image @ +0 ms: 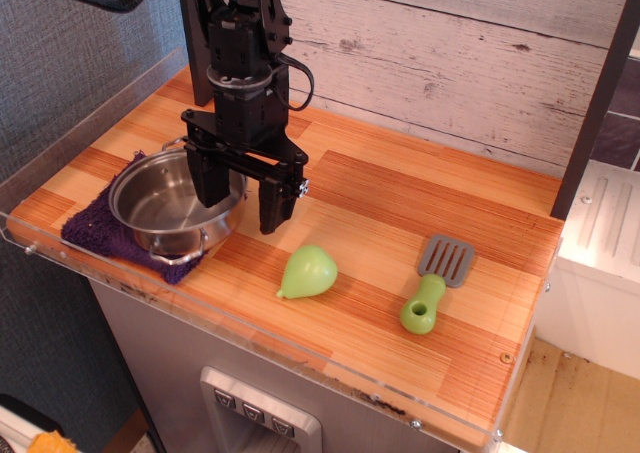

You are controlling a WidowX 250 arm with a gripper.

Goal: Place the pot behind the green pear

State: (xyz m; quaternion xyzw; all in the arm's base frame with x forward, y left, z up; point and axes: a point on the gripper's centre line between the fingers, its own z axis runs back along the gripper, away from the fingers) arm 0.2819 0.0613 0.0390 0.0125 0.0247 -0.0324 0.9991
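Note:
The shiny steel pot (165, 201) with wire loop handles sits on a purple cloth (92, 229) at the left of the wooden counter. The green pear (308, 271) lies on the counter to the pot's right, nearer the front edge. My gripper (242, 198) points down over the pot's right rim. One finger reaches inside the pot and the other stands outside, with the rim between them. The jaws are apart, much wider than the pot wall. The pot's right edge is partly hidden behind the fingers.
A grey spatula with a green handle (435, 283) lies right of the pear. A clear acrylic guard (90, 123) runs along the left and front edges. A whitewashed plank wall (450, 63) stands at the back, with bare counter (400, 188) behind the pear.

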